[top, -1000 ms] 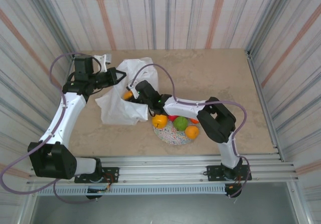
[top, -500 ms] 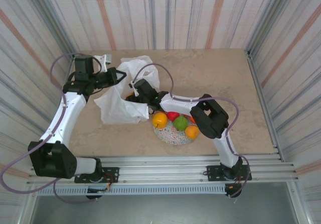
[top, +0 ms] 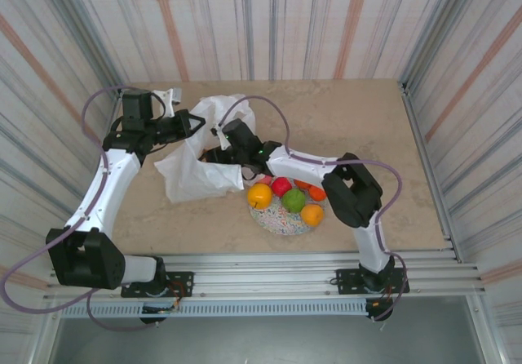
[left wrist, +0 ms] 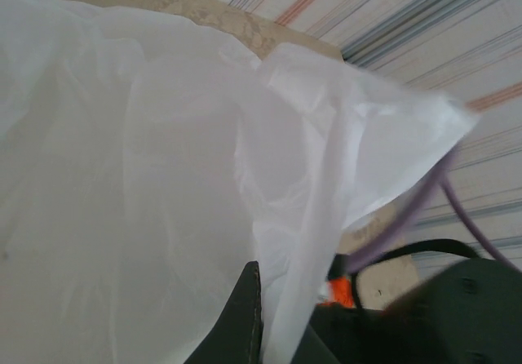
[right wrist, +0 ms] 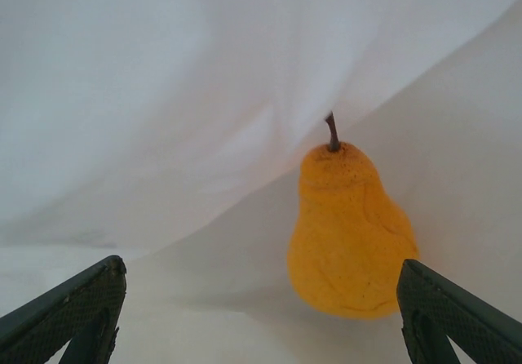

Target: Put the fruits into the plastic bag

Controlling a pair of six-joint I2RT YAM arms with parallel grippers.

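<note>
Fruits, one bagged and the rest on the plate.

- Pear (right wrist: 351, 233): yellow-orange with a brown stem. It is off the plate (top: 277, 227), inside the plastic bag (top: 200, 172), lying on white film with more film draped over it.
- Yellow-orange fruit (top: 259, 195): at the plate's left edge.
- Red fruit (top: 281, 186): at the plate's far side, just beside the yellow-orange fruit.
- Green fruit (top: 294, 200): near the plate's middle, touching the red fruit.
- Orange fruit (top: 311, 214): at the plate's right edge, on the near side.
- Smaller orange fruit (top: 316, 193): at the plate's far right, partly under the right arm (top: 351, 193).

Plastic bag: white, thin and crinkled. It lies on the bench (top: 367, 127) just left of the plate and beyond it, with its mouth turned toward the plate.

Left jaws: clenched on the bag's upper edge, which they hold lifted on the side away from the plate. The left arm (top: 106, 184) reaches in from the left of the plate.

Right jaws: released and spread wide with nothing between them, inside the bag's mouth. The pear lies just ahead of them, untouched.
</note>
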